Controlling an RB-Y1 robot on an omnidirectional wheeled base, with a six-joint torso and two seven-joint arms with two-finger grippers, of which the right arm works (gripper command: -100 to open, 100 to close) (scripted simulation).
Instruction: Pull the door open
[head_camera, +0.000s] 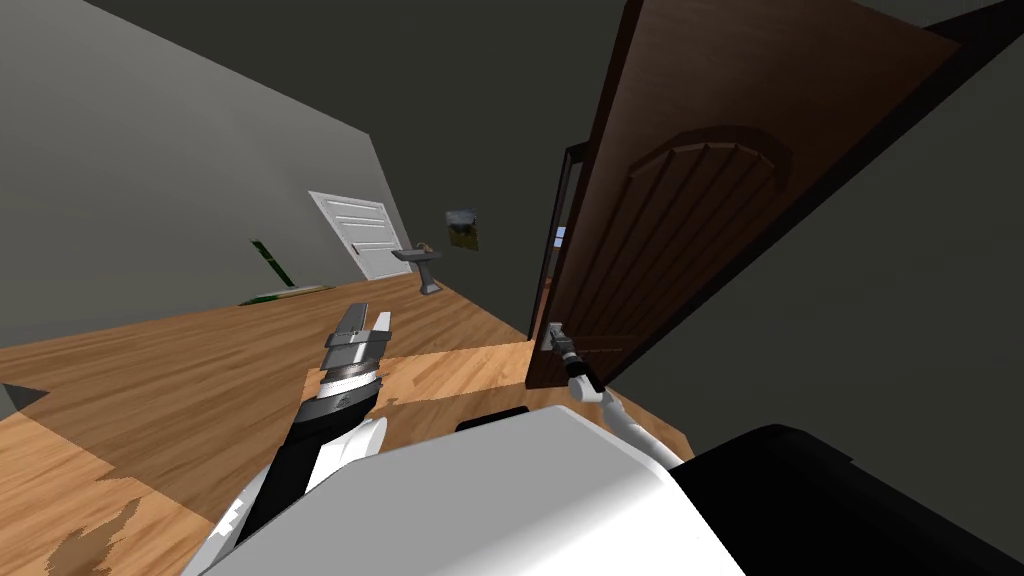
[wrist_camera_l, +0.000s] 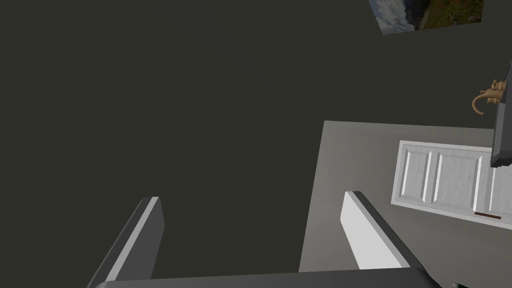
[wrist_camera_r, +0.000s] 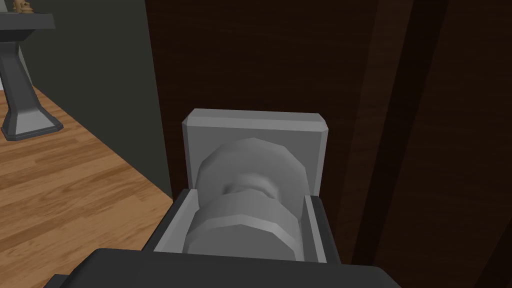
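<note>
The dark brown door (head_camera: 700, 200) stands ajar at my right front, its free edge swung off the frame (head_camera: 572, 160). The gap there looks narrow, though this lens makes it hard to judge. The right gripper (wrist_camera_r: 250, 196) is at that edge, jaws pressed to the sides of the grey knob (wrist_camera_r: 240, 220), which sits on a square plate (wrist_camera_r: 255, 127). The left gripper (head_camera: 366, 322) hangs over wood floor (head_camera: 180, 370), jaws wide, holding nothing. The floor runs leftward to a grey wall (head_camera: 150, 200). Far off stand a pedestal sink (head_camera: 427, 262), a white door (head_camera: 355, 232) and a small picture (head_camera: 462, 228).
</note>
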